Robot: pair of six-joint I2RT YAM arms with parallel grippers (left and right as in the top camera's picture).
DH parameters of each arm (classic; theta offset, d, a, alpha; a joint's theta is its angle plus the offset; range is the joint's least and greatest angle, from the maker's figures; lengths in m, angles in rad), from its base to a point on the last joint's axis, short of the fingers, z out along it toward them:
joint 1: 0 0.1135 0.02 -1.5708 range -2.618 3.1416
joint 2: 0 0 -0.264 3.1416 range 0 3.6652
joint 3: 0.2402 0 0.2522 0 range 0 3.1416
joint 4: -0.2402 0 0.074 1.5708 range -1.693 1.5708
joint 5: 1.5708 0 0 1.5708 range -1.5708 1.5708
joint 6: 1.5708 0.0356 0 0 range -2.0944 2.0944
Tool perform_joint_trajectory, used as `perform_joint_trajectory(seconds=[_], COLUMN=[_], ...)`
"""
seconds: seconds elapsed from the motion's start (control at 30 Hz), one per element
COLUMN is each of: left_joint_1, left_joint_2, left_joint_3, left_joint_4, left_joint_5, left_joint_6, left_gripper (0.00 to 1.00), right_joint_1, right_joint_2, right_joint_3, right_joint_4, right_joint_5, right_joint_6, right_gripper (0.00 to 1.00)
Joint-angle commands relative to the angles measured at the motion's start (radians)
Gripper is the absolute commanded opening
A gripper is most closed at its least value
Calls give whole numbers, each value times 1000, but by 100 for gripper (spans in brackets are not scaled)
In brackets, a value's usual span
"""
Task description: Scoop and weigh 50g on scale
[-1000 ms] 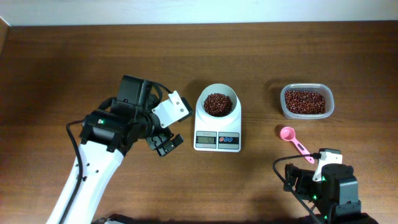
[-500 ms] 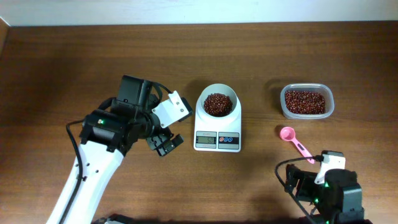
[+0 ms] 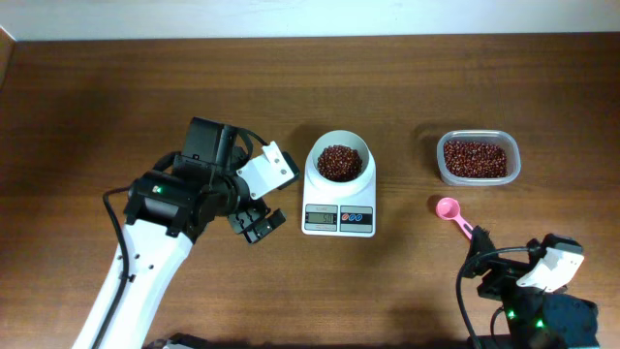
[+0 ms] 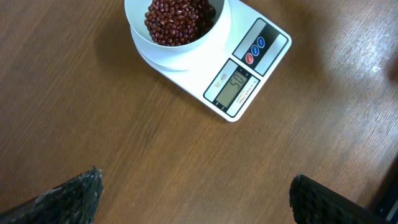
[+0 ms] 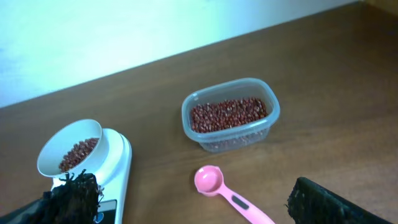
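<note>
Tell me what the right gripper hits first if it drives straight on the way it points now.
Can't tell for sure. The pink scoop is lying just ahead of the open right gripper; the bean tub sits beyond it. The gripper is raised above the scoop, but how high is unclear, so it might pass over.

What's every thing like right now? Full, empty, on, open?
scale: switched on, digits showing.
bowl: on the scale, holding beans.
tub: no lid on, partly filled with beans.
pink scoop: empty, lying loose.
left pincer: open, holding nothing.
right pincer: open, holding nothing.
</note>
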Motion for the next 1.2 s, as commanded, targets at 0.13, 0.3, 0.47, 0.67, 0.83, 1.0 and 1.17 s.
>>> perform_joint_trajectory(seconds=[0.13, 0.3, 0.47, 0.67, 0.83, 1.0, 1.17], left_joint_1=[4, 4, 4, 4, 4, 4, 4], left_joint_2=[-10, -10, -10, -10, -10, -10, -10], left_joint_3=[15, 15, 15, 15, 15, 15, 15], left_joint_4=[2, 2, 2, 2, 2, 1, 2], left_joint_5=[11, 11, 11, 11, 11, 11, 11], left_joint_6=[16, 16, 16, 16, 16, 16, 16], left_gripper=[99, 99, 99, 99, 99, 99, 99], right_joint_1=[-8, -76, -113, -113, -113, -134, -172], right_joint_2=[-59, -129, -129, -129, -129, -129, -129], right_joint_3=[-147, -231, -264, -369, -462, -540, -552], right_joint_4=[270, 348, 462, 615, 714, 780, 780], right_joint_5=[-9, -82, -88, -84, -81, -77, -78], right_joint_6=[-10, -10, -10, -11, -10, -10, -11], right_gripper=[99, 99, 99, 99, 99, 99, 99])
